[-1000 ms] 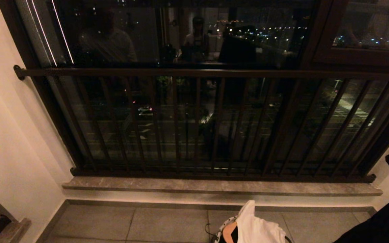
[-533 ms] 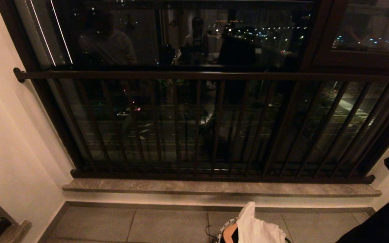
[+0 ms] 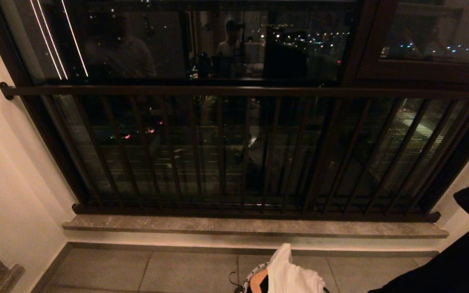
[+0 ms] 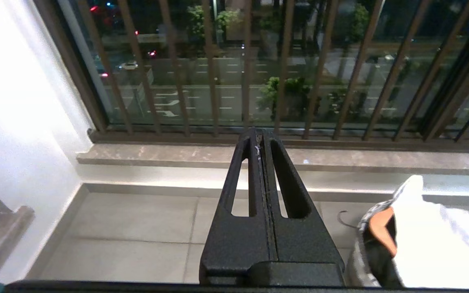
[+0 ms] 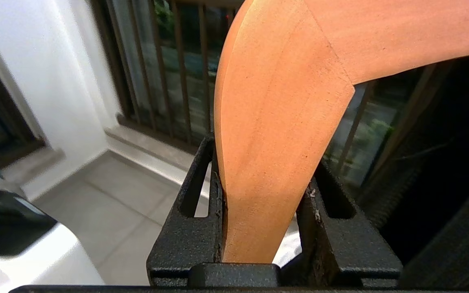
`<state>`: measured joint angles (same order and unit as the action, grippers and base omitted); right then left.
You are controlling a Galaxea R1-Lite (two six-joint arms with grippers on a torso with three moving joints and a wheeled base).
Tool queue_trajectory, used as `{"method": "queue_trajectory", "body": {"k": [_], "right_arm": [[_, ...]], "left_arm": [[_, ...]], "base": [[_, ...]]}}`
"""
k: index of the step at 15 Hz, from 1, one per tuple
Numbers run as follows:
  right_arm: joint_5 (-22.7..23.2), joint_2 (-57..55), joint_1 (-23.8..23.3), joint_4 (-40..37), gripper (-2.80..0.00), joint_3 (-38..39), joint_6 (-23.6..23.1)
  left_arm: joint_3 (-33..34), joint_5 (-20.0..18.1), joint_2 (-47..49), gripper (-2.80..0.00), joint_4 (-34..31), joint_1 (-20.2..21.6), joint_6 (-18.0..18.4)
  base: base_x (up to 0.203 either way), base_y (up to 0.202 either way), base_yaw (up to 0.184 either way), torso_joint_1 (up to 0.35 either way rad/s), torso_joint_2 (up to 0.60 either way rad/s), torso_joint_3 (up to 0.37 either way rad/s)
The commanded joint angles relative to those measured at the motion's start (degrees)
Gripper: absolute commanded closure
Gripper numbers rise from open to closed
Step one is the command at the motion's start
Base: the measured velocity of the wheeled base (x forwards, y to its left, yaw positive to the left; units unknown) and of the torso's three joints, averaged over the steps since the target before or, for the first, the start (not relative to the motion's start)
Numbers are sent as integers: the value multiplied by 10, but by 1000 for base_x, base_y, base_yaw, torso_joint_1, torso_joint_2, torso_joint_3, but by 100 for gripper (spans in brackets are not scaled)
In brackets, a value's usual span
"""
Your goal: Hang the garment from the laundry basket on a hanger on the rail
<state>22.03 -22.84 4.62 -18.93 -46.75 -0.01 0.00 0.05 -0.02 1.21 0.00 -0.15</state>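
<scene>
the right gripper (image 5: pixel 261 195) is clamped on the wooden hanger (image 5: pixel 283 114), one black finger pressed to each flat side of the curved arm, which rises out of the jaws and bends away to about two o'clock in the right wrist view. dark fabric hangs beside it on that side. in the head view only a dark mass at four o'clock shows there.

the left gripper (image 4: pixel 261 140) has its jaws pressed flat together on nothing, pointing toward the stone window sill (image 4: pixel 177 154) and the brown window bars (image 4: pixel 283 61).

the laundry basket (image 3: pixel 248 280) stands on the grey tiled floor (image 3: pixel 157 268) at six o'clock in the head view, just short of the sill, its zigzag rim partly showing. a white garment (image 3: pixel 289 274) is heaped in it, peaking above the rim, with another wooden hanger (image 4: pixel 383 226) tucked against it inside.

the pale grey rail is in none of these views.
</scene>
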Motion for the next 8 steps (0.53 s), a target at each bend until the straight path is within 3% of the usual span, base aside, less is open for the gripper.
{"method": "queue_trajectory", "body": {"k": [1, 8], "right_arm": [[3, -9, 1, 8, 0, 0, 9], [6, -46, 7, 49, 0, -13, 51]], "left_arm": [[4, 0, 0, 0, 0, 0, 0], [4, 0, 0, 0, 0, 0, 0]], "base": [[0, -201, 3, 5, -2, 0], [0, -194, 4, 1, 4, 2]]}}
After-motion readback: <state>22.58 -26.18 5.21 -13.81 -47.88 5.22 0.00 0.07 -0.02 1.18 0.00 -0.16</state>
